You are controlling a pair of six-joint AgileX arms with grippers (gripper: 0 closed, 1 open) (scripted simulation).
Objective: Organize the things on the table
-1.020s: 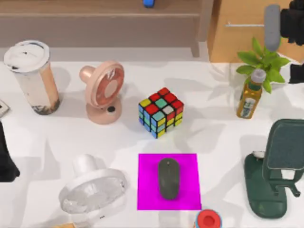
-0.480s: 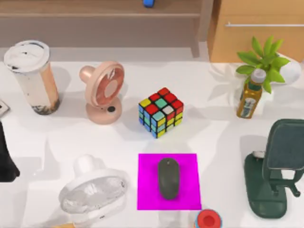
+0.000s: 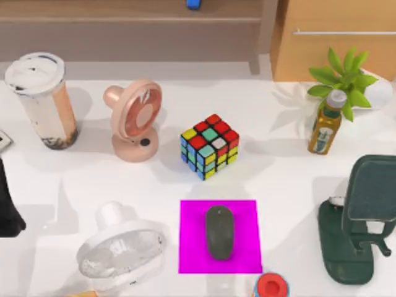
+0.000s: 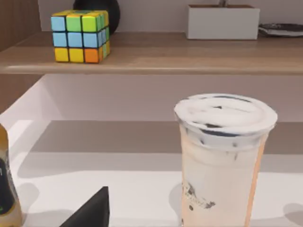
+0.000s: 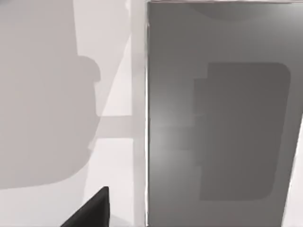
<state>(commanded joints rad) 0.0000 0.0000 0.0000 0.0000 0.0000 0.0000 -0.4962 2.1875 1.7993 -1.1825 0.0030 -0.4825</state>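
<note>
The dark grey mouse (image 3: 219, 232) lies on a magenta mat (image 3: 193, 247) at the front middle of the white table (image 3: 278, 179). At the back left stands the tall white-lidded cup (image 3: 42, 99), beige with a dark bottom. It appears close up in the left wrist view as the cup (image 4: 222, 161), with a black part of my left gripper (image 4: 92, 210) below it. My left arm (image 3: 7, 210) is a black shape at the table's left edge. In the right wrist view a flat dark grey panel (image 5: 222, 118) stands close by a black part of my right gripper (image 5: 92, 210); I cannot tell what the panel is.
A pink fan (image 3: 133, 120), a Rubik's cube (image 3: 210, 146), a white fan (image 3: 120, 247), a tea bottle (image 3: 325, 127), a small plant (image 3: 346, 77), a dark green stand (image 3: 359, 219) and a red-capped item (image 3: 270, 286) crowd the table. A shelf (image 4: 151, 52) behind holds another cube (image 4: 80, 35).
One second ago my right arm held a grey oblong thing at the top view's top right corner; it has since left that view. Nothing on the table has moved.
</note>
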